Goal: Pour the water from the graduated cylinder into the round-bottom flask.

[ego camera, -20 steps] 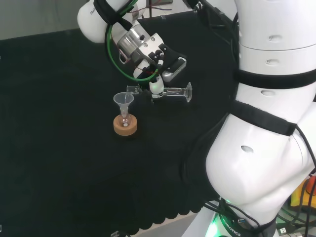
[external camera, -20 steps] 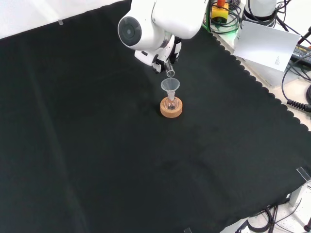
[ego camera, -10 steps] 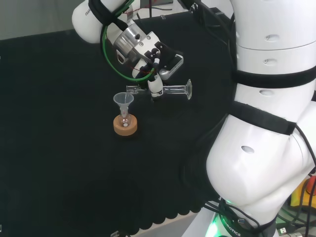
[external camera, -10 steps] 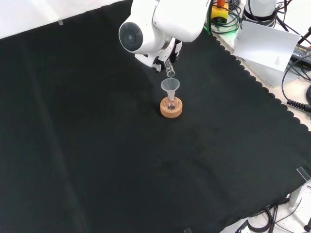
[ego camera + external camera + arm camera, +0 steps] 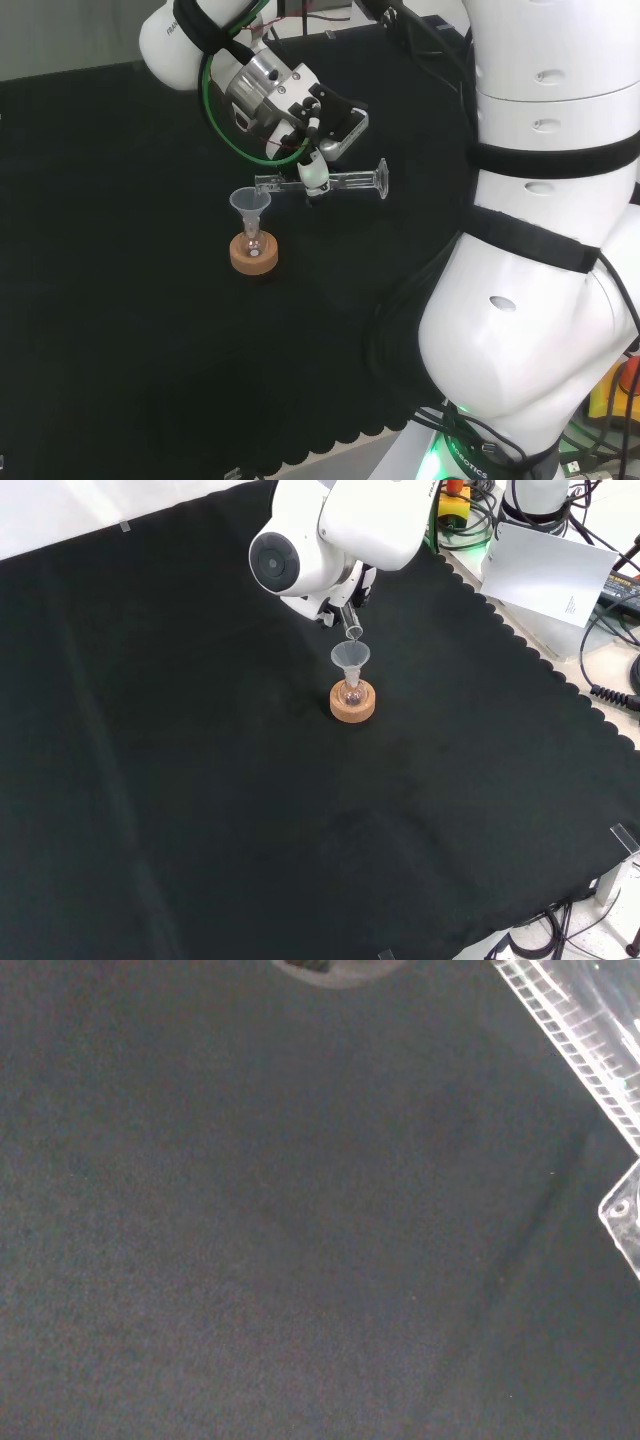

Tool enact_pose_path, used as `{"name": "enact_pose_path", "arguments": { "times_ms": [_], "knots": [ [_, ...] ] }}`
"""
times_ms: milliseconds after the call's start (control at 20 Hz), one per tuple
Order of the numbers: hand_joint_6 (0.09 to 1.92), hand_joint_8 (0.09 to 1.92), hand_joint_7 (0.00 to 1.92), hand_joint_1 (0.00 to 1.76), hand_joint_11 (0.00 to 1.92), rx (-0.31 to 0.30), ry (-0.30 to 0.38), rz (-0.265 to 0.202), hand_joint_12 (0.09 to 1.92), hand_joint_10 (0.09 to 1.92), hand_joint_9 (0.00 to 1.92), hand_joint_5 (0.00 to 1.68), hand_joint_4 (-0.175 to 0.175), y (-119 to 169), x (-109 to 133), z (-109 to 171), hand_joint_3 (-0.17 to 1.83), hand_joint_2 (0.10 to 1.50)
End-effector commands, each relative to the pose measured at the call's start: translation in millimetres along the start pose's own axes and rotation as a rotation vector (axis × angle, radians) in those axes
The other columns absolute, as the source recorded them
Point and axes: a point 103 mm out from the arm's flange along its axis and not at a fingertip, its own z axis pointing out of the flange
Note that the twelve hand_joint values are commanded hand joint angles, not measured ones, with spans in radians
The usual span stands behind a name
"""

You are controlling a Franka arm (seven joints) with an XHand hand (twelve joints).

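A clear graduated cylinder (image 5: 340, 182) lies nearly level in the air, its mouth (image 5: 263, 183) over a clear funnel (image 5: 250, 203) and its foot to the right in the head view. The hand (image 5: 318, 128) is shut on the cylinder's middle, fingers curled round it from above. The funnel sits in a small round-bottom flask (image 5: 254, 243) on a cork ring (image 5: 253, 258). In the front view the cylinder's mouth (image 5: 352, 633) hangs just above the funnel (image 5: 350, 657), with the flask (image 5: 351, 693) and the cork ring (image 5: 352, 707) below it. The wrist view has the cylinder's ruled wall (image 5: 590, 1040) close by.
Black cloth (image 5: 200, 780) covers the bench all round the flask. In the front view the arm's white link (image 5: 330, 530) stands before the hand. Beyond the cloth's scalloped edge at the right of that view lie a white sheet (image 5: 545, 570) and cables.
The arm's links have shifted slightly up and left in the head view. The cylinder has tipped a little further over the funnel, its mouth a touch nearer the funnel's rim.
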Motion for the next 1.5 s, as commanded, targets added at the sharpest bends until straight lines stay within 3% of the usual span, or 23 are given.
{"name": "enact_pose_path", "arguments": {
  "times_ms": [50,1500],
  "knots": [
    [1.04,1.04,0.98,1.26,1.23,0.013,-0.01,0.009,0.8,0.09,1.47,0.94,-0.175,-0.2,-0.2,-1.5,0.0,1.13],
    [1.05,1.04,0.98,1.26,1.22,0.039,-0.051,0.037,0.8,0.09,1.47,0.94,-0.175,-1.9,2.5,-8.7,0.0,1.13]
  ]
}}
